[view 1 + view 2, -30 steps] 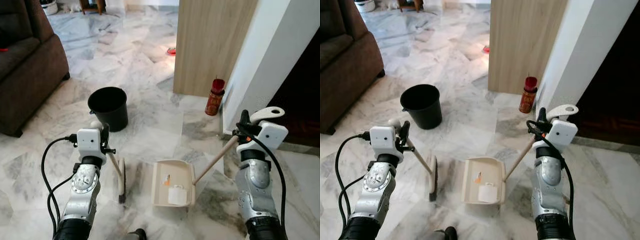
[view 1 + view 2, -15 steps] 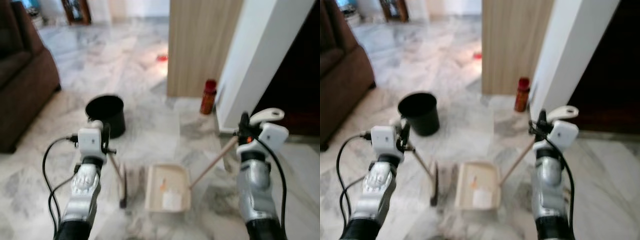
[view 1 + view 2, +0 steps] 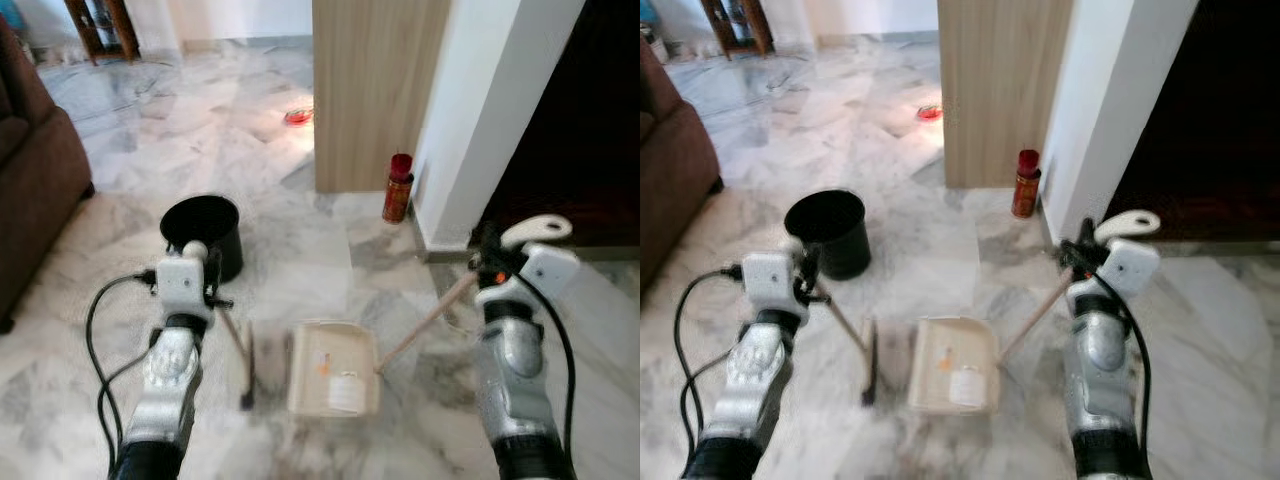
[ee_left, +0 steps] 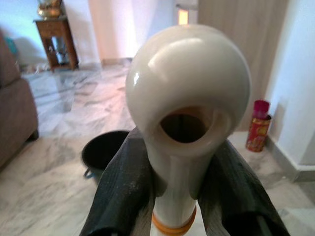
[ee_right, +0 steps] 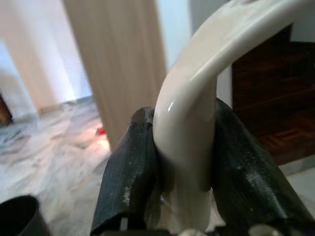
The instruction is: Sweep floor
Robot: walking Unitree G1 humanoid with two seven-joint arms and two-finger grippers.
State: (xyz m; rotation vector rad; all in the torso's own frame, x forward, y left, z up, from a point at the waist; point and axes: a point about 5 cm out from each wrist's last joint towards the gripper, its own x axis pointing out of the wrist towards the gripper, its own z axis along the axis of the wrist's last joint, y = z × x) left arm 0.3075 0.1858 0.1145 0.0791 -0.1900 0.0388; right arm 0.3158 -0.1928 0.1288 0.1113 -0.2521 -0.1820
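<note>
Left tool: fingers closed on cream brush handle, just under its looped end. Brush shaft slanting down and forward-inward from the tool; head resting on marble floor, long axis running near-to-far.

Right tool: fingers clamped on curved cream grip of dustpan handle. Wooden shaft sloping down and inward from this tool to dustpan. Pan flat on floor between the two tools, just beside brush head; scraps lying inside.

Black bucket ahead of left tool. Red can ahead of right tool, beside white wall; label writing unreadable.
</note>
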